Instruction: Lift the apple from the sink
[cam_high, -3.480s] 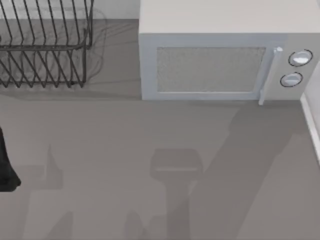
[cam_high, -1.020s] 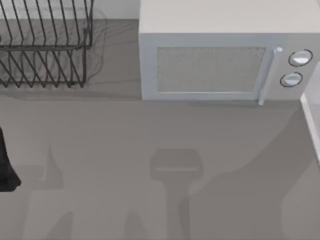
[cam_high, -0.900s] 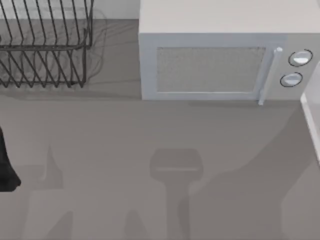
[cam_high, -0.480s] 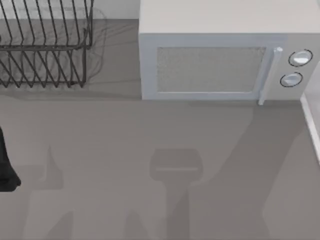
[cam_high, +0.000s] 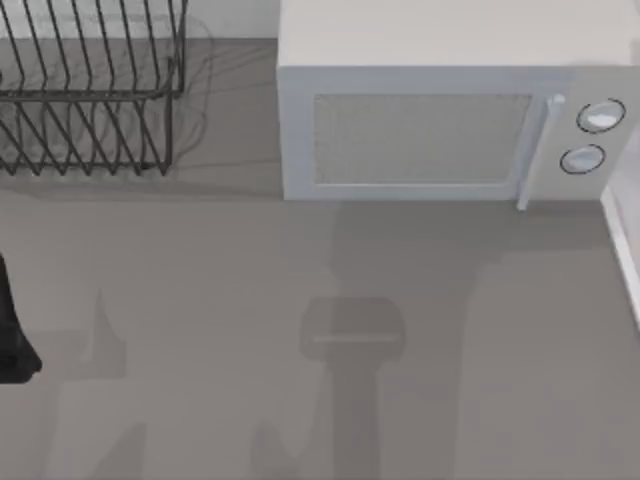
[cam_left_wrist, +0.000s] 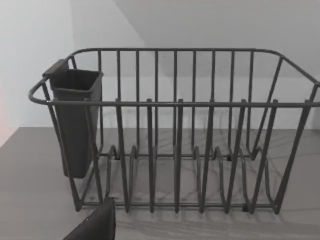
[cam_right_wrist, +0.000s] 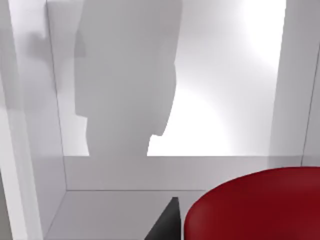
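The apple (cam_right_wrist: 255, 207) is glossy red and sits very close in the right wrist view, inside the white-walled sink (cam_right_wrist: 115, 172). My right gripper (cam_right_wrist: 235, 232) is down in the sink and shut on the apple. One dark finger (cam_right_wrist: 167, 222) presses against the apple's side, and the fruit hides the other. An arm's shadow falls on the sink's back wall. Whether the apple rests on the sink floor cannot be told. My left arm (cam_high: 12, 335) is parked at the table's left edge.
A dark wire dish rack (cam_high: 90, 100) with a cutlery cup (cam_left_wrist: 75, 120) stands at the back left. A white microwave (cam_high: 440, 110) stands at the back right. A white edge (cam_high: 625, 250) runs along the table's right side.
The arm's shadow on the table has swung from the right side towards the middle, below the microwave. The left arm, rack and microwave have not moved.
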